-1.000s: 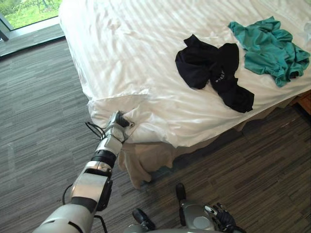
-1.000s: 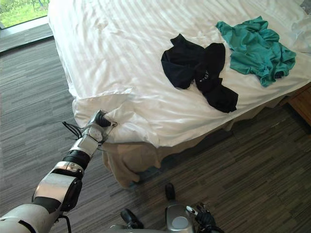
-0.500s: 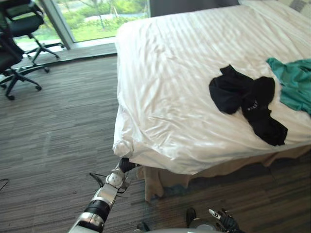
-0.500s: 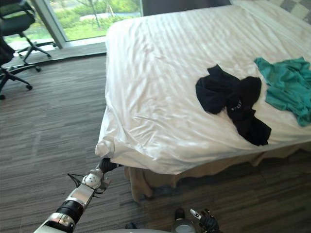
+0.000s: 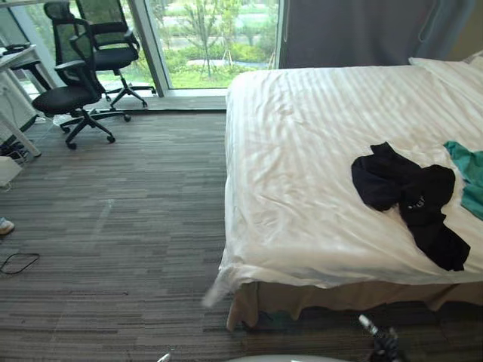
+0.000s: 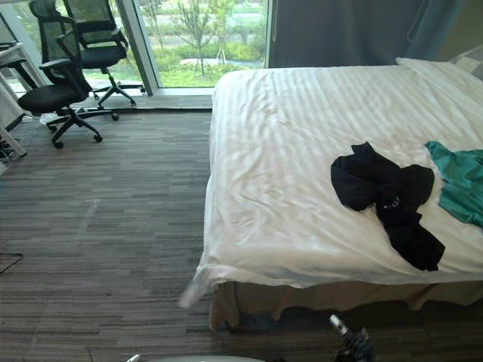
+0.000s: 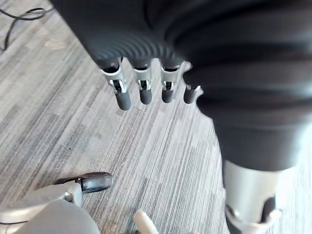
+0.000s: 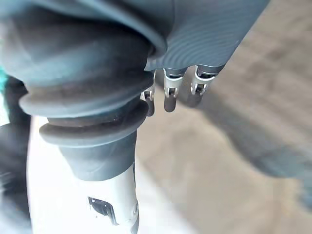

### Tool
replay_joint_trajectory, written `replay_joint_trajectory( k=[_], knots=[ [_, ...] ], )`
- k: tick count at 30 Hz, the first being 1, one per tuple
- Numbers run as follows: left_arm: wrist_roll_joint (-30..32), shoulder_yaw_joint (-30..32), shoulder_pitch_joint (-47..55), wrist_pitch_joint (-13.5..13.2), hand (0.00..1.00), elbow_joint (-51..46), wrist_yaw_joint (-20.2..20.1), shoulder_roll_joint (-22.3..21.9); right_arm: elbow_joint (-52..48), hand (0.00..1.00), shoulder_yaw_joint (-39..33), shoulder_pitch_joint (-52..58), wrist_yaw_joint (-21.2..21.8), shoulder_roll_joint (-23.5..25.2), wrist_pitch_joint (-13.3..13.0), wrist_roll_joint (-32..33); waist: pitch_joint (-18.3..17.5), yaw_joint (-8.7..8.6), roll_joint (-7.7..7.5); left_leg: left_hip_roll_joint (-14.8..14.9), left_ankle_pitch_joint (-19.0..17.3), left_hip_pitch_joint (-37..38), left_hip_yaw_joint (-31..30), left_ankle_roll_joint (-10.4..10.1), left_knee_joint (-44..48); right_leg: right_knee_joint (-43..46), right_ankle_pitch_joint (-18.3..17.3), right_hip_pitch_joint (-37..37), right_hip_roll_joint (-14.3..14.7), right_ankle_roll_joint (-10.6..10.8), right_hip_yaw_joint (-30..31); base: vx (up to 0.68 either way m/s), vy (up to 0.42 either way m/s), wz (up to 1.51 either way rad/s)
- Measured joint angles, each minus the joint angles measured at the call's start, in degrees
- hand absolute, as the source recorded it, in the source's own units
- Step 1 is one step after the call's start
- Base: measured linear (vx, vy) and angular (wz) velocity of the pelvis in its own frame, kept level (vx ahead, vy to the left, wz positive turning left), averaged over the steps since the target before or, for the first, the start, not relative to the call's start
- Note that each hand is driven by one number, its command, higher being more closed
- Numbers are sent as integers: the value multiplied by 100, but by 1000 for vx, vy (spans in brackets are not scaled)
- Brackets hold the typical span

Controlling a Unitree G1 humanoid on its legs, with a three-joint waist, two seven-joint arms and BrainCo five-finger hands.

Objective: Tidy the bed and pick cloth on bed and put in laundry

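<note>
Head pair set high, facing down and forward over the floor [image 5: 113, 226] toward the bed [image 5: 302, 113], from well back; shared between the two: bed, black cloth [image 6: 385, 192], chairs [image 6: 64, 72], window [image 5: 204, 38], shifted slightly sideways. Left wrist view very close along the left fingers [image 7: 122, 97], down at the floor. Right wrist view just as close past the right fingers [image 8: 169, 95], blurred ground beyond

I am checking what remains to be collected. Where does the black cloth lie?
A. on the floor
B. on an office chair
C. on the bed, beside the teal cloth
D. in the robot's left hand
C: the black cloth lies on the white bed, with the teal cloth beside it.
</note>
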Motion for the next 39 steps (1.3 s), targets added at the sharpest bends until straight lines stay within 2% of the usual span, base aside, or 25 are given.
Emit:
replay_joint_trajectory(
  k=[4,7,9,11,15,17,18,21,22,24,26,29,30,32,33,35,38,39],
  knots=[
    [-124,-104,10,-47,0,0,-41,-94,-925,100,353,-413,230,-263,134,-346,-65,-4,-97,-1,1,-85,-76,3,2,-26,33,-54,24,19,14,16,-14,0],
    [-152,-253,-15,-92,0,-1,-3,-68,-1328,100,981,-775,804,-502,222,-521,-104,-16,-161,-29,29,-189,-135,39,34,-27,74,-145,35,-15,28,58,-16,2],
    [-156,-346,-77,-171,0,-1,56,-49,-1338,100,1565,-1271,1414,-722,288,-470,-119,-11,-225,-57,54,-258,-217,71,43,-27,80,-189,41,-20,-17,67,-17,9],
    [-188,-482,-181,-280,0,-5,60,-26,-1269,100,2017,-1873,1828,-885,299,-308,-105,-5,-209,-90,72,-308,-334,95,44,-23,85,-179,34,-17,-50,61,-23,10],
    [-407,-954,-425,-487,0,-92,54,57,-658,100,2835,-3094,2423,-922,329,12,-59,52,-176,-109,89,-306,-590,116,45,-22,85,-34,15,-16,-292,16,-11,34],
    [-519,-1298,-485,-559,0,-225,15,56,-219,100,3158,-3693,2662,-837,427,124,60,222,-199,-111,102,-308,-680,126,45,-21,85,12,16,-17,-370,-38,-10,24],
    [-526,-1384,-502,-568,0,-226,1,60,-111,100,3239,-3832,2691,-791,431,139,106,308,-196,-116,118,-322,-702,137,45,-21,85,12,12,-17,-389,-69,-12,16],
    [-825,-1650,-519,-607,0,-284,-103,50,403,100,3614,-4373,2733,-493,575,172,380,332,-192,-159,233,-505,-995,187,44,-21,85,-13,-19,-17,-660,-96,-13,44],
    [-936,-1705,-537,-647,0,-381,-145,51,600,100,3792,-4573,2682,-421,668,170,549,411,-172,-162,277,-569,-1096,212,45,-10,83,-38,-24,-18,-711,-124,-2,36],
    [-1096,-1865,-673,-653,0,-517,-212,72,899,100,3935,-4906,2569,-398,691,170,862,552,-129,-163,370,-758,-1258,234,45,45,95,-201,-28,-36,-835,-148,4,35],
    [-1309,-1972,-891,-659,0,-724,-306,73,1357,100,3943,-5552,2360,-401,687,174,1369,700,-42,-146,564,-1124,-1442,274,45,155,158,-493,-22,-102,-964,-149,15,33],
    [-1568,-2069,-1032,-659,0,-940,-394,92,1711,100,3927,-6189,2223,-419,644,183,2004,821,37,-137,738,-1390,-1602,313,46,355,175,-762,-80,-129,-1081,-132,29,24],
    [-1641,-2105,-1091,-661,0,-1078,-458,98,1852,100,3925,-6432,2171,-479,633,187,2272,896,113,-147,813,-1537,-1663,335,47,480,174,-938,-119,-132,-1121,-115,45,20],
    [-1671,-2166,-1132,-665,0,-1187,-481,97,1988,100,3926,-6597,2104,-549,633,189,2470,951,198,-172,868,-1646,-1704,366,47,563,175,-1061,-128,-133,-1138,-77,40,15],
    [-1816,-2371,-1140,-683,0,-1245,-550,130,2187,100,3930,-6732,2052,-641,633,189,2581,993,335,-228,931,-1907,-1784,402,47,667,183,-1339,-205,-139,-1179,-49,47,13],
    [-1943,-2519,-1177,-671,0,-1241,-570,149,2251,100,3932,-6759,2000,-737,642,190,2633,1059,439,-263,963,-2079,-1810,444,47,700,213,-1512,-239,-140,-1179,-12,44,6],
    [-2408,-2953,-1345,-631,0,-1230,-635,169,2532,100,3929,-6836,1850,-1021,771,201,2794,1216,769,-328,1034,-2479,-1872,489,47,662,349,-1882,-326,-104,-1194,-9,50,3],
    [-2460,-3008,-1365,-632,0,-1231,-671,172,2620,100,3928,-6835,1837,-1047,841,248,2814,1241,813,-343,1047,-2533,-1872,507,47,633,386,-1927,-333,-100,-1187,12,31,-2]
  ],
)
